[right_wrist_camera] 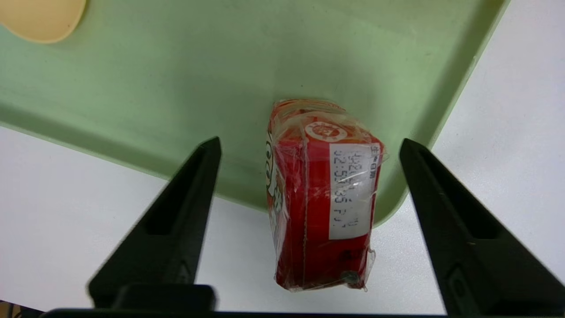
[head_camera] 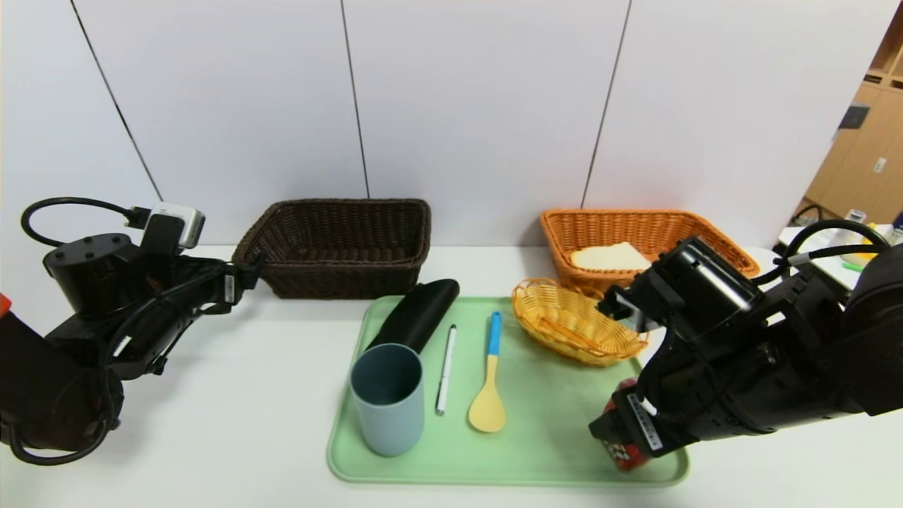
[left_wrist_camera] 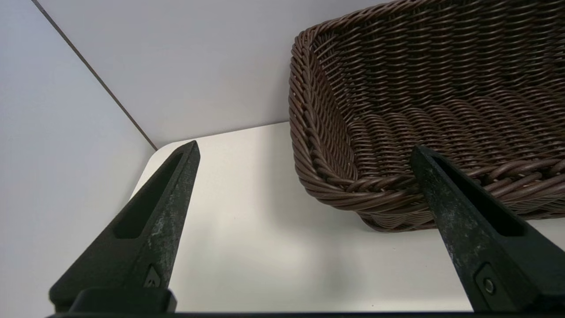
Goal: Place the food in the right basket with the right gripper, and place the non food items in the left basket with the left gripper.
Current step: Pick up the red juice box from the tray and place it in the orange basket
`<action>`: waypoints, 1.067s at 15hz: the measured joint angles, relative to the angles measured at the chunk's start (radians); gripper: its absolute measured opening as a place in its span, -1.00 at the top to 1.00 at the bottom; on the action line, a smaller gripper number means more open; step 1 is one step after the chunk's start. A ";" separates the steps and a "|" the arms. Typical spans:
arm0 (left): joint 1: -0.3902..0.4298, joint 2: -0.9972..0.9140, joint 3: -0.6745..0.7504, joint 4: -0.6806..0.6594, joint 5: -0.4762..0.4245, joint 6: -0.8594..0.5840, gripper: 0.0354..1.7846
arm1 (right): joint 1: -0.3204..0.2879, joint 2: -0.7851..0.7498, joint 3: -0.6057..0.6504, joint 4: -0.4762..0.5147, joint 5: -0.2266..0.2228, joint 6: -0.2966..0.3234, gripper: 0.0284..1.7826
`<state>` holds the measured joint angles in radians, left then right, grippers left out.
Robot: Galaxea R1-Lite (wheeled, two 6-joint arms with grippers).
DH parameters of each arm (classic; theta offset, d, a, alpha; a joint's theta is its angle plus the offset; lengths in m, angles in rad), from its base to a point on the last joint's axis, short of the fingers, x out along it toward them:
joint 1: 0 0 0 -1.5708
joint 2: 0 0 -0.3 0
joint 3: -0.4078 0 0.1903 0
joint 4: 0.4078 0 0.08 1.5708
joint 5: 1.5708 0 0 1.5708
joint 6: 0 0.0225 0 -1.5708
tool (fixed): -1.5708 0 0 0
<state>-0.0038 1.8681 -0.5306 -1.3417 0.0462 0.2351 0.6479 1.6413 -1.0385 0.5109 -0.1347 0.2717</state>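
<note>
Red drink carton [right_wrist_camera: 322, 194] at near right corner of green tray [head_camera: 536, 430], between spread fingers of right claw [right_wrist_camera: 309, 145], untouched. Left claw [left_wrist_camera: 304, 150] spread wide, empty, beside dark brown basket [head_camera: 338, 243]. One bread slice [head_camera: 610, 257] in orange-tan basket [head_camera: 712, 243].

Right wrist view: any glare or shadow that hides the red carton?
Right wrist view: the carton wears shiny wrap with slight glare, date print smeared but face partly readable; soft shadow on the tray. Head view: the right gripper covers most of the carton; walls bend near the edges.
</note>
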 joint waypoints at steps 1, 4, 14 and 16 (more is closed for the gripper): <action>0.000 0.003 -0.002 0.000 0.000 0.000 -0.89 | 0.002 0.000 0.004 0.000 0.000 0.000 -0.30; 0.000 0.009 -0.006 0.000 0.000 0.000 -0.89 | 0.006 0.000 0.009 0.000 -0.001 -0.001 0.09; 0.001 0.024 -0.006 -0.010 0.002 0.000 -0.89 | 0.031 -0.048 -0.023 -0.018 -0.012 -0.015 0.59; 0.000 0.025 -0.008 -0.020 0.002 0.000 -0.89 | 0.053 -0.098 -0.065 -0.066 -0.045 -0.066 0.59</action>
<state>-0.0038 1.8934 -0.5383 -1.3619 0.0481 0.2355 0.7013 1.5436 -1.1034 0.4449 -0.1794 0.2057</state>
